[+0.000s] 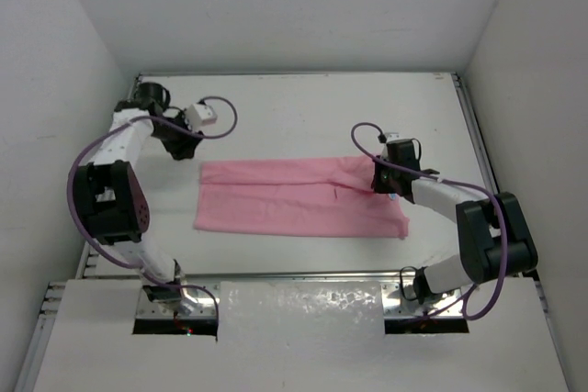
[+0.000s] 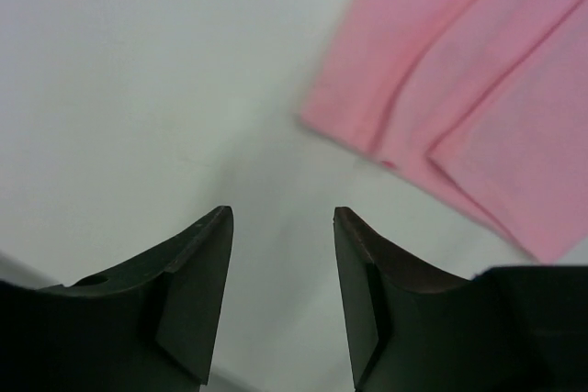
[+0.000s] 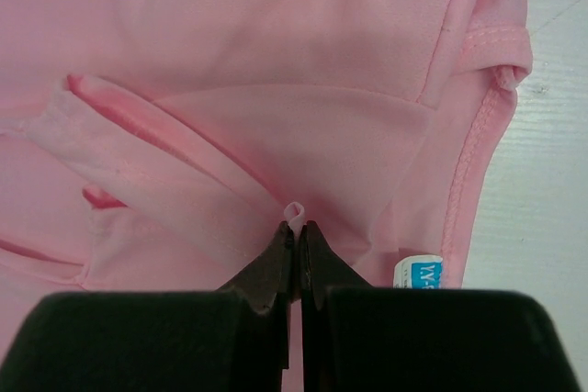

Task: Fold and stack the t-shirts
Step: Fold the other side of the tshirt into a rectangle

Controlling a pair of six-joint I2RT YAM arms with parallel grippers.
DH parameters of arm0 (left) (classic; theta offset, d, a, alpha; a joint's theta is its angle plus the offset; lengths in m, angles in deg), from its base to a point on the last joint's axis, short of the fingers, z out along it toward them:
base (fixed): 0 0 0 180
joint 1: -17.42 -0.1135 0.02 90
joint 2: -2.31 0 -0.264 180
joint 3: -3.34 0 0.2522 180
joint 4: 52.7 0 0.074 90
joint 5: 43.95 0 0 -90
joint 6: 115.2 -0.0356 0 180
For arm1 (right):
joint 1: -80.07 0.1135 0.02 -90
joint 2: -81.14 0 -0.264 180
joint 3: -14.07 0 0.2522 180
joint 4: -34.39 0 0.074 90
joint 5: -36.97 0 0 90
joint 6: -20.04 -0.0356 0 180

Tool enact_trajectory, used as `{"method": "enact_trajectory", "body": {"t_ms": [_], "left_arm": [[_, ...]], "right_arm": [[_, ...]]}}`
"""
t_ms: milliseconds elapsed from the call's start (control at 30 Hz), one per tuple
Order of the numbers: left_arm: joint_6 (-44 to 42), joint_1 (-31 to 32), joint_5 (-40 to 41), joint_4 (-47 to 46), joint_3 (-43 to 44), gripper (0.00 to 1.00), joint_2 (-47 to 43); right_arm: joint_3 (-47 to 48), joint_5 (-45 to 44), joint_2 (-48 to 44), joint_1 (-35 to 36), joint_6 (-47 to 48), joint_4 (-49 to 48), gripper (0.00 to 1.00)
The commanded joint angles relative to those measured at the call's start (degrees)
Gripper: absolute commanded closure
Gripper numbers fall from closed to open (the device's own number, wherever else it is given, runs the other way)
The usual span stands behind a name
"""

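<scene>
Pink t-shirt (image 1: 294,197) within right gripper (image 3: 296,229)

The pink t-shirt (image 1: 299,197) lies flat across the middle of the tabletop (image 1: 303,107). Behind the t-shirt, bare surface runs open to the rear wall (image 1: 294,6). A narrower bare strip lies in front of it. Off its far left corner the left pincer (image 2: 283,213) hangs over bare surface, jaws apart with nothing between them. At its right end the right arm (image 1: 459,208) and the right pincer (image 3: 296,227), closed on a pinch of cloth, block the way, with the side wall (image 1: 542,89) near.
</scene>
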Motion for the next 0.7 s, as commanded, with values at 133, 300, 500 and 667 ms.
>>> {"method": "enact_trajectory", "body": {"t_ms": [133, 300, 500, 667], "left_arm": [[6.5, 6.7, -2.7, -1.9, 2.3, 0.55, 0.5], [16.7, 15.1, 8.6, -21.6, -5.1, 0.59, 2.3], [23.4, 17.0, 16.7, -27.9, -4.9, 0.60, 4.5], [25.8, 17.7, 19.8, -33.7, -8.8, 0.60, 4.1]], "right_arm": [[-0.9, 0.6, -1.0, 0.3, 0.7, -1.8, 1.00], [-1.5, 0.5, -1.8, 0.3, 1.5, -1.4, 1.00], [-2.3, 0.8, -2.2, 0.3, 1.3, -1.9, 1.00], [-3.2, 1.0, -2.6, 0.3, 0.9, -2.8, 1.00]]}}
